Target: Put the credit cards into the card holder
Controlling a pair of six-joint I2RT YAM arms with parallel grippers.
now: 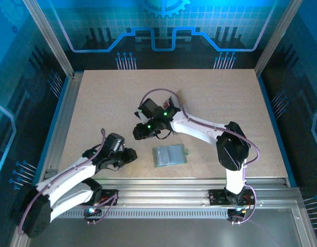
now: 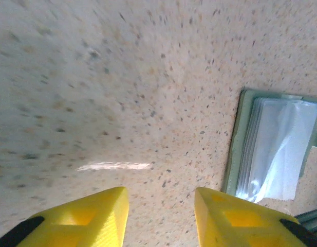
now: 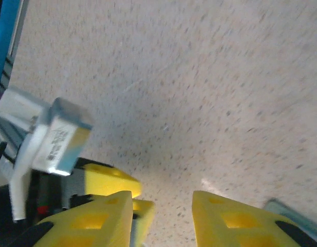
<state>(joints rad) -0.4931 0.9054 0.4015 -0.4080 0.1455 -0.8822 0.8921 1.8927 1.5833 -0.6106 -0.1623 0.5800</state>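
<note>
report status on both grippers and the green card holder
Left gripper open, empty. Right gripper open, empty. Sage-green folding card holder lies open on the speckled table, clear plastic sleeves showing. Nothing lying across it.

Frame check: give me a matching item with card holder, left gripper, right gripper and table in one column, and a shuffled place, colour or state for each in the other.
1. card holder
2. left gripper
3. right gripper
4. table

A. speckled beige
B. open and empty, farther from the arm bases than the holder
C. lying unfolded, clear sleeves showing
D. open and empty, just left of the holder, near the front edge

Pairs: 1-C, 2-D, 3-B, 4-A
</note>
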